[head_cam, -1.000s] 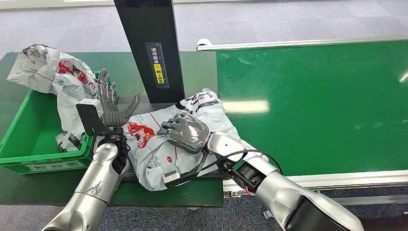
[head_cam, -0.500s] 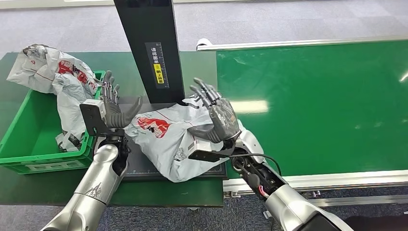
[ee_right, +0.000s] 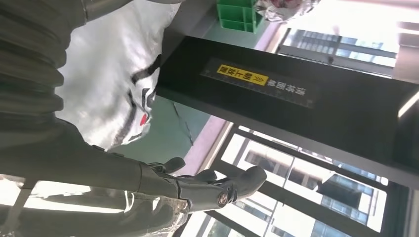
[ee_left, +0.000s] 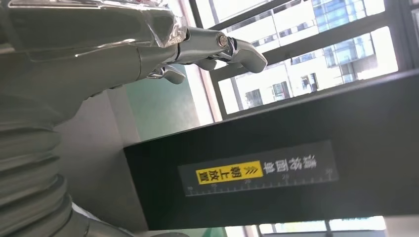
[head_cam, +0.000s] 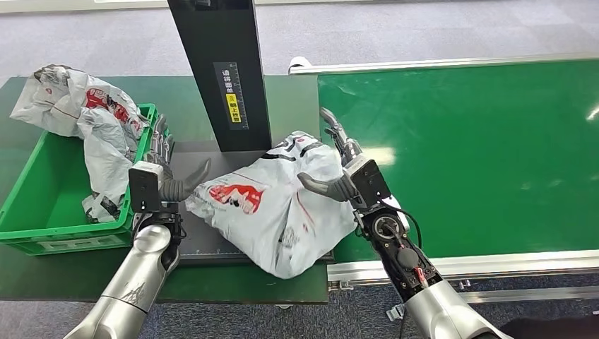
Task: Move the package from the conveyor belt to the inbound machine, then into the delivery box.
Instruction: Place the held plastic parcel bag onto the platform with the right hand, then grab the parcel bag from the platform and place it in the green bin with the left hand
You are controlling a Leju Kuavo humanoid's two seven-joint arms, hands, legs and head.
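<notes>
Flanking the package (head_cam: 279,205) on both sides, your two hands stand upright at the inbound machine, palms turned toward the bag. Your left hand (head_cam: 164,169) is at the package's left end, fingers straight and apart, thumb reaching toward the crumpled plastic; from the head view you cannot tell whether the thumb actually touches it, and the hand grips nothing. Your right hand (head_cam: 342,166) is at the package's right side, fingers extended upward and spread, thumb pointing in at the bag and just beside or against its surface; it too has hold of nothing. The grey-white package, printed with red and black marks, lies crumpled on the machine's dark platform (head_cam: 191,240), directly in front of the black upright column (head_cam: 222,70) that carries a yellow label (head_cam: 232,106). Its right edge hangs over toward the green conveyor belt (head_cam: 466,155), which runs off to your right. The green delivery box (head_cam: 42,219) sits to your left, beside the platform, with other bags (head_cam: 85,116) draped over its far rim and trailing down inside. Your left wrist view looks past straight, spread fingers (ee_left: 232,47) at the column's labelled face; your right wrist view shows the package (ee_right: 118,74) close beside the open fingers (ee_right: 217,185).
</notes>
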